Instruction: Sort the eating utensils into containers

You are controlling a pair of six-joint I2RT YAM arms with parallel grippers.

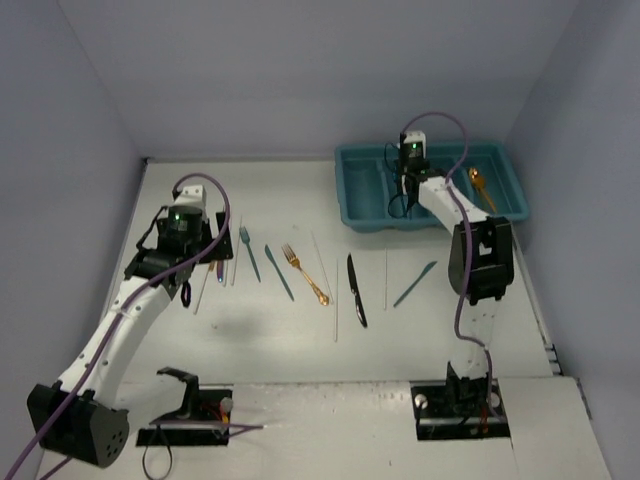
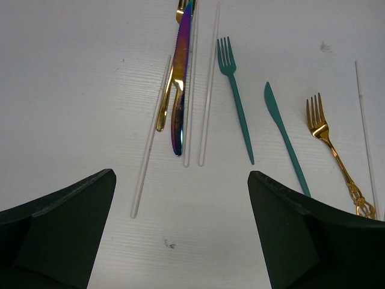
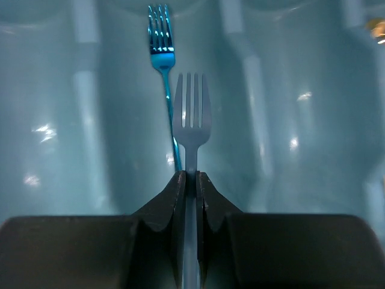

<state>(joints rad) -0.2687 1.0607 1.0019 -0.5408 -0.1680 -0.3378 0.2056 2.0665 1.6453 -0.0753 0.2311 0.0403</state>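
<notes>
The right gripper (image 3: 190,176) was closed tight on the handle of a pale fork (image 3: 191,117), with the 2 fingers pressed flat against the narrow stem just below the head. The fork was held over the teal tray (image 3: 252,102), tines pointing away from the wrist and in line with the long channel beneath. A blue fork (image 3: 161,42) already lay in that channel, pointing the same way, so the pale fork was judged to be aimed there to keep like with like. Whether it was touching the tray floor could not be told. The grip near the head probably served to keep the light fork from swinging. In the overhead view a gold spoon (image 1: 478,182) was seen in a compartment further right.

The left gripper (image 2: 180,174) was spread wide with nothing between its fingers, and it hung above the table (image 2: 72,90) over the left-hand group of utensils. Ahead of it lay a purple knife (image 2: 180,78) partly overlapping a gold handle (image 2: 163,105), with clear chopsticks (image 2: 209,84) alongside. To the right, each lying apart, were a teal fork (image 2: 234,90), a teal knife (image 2: 283,129) and a gold fork (image 2: 328,138). A black knife (image 1: 355,290) lay nearer the middle of the table. Most pieces were not yet sorted, so the task was judged to be at an early stage. The overlapping knife and gold handle would likely need care if 1 was to be lifted alone.
</notes>
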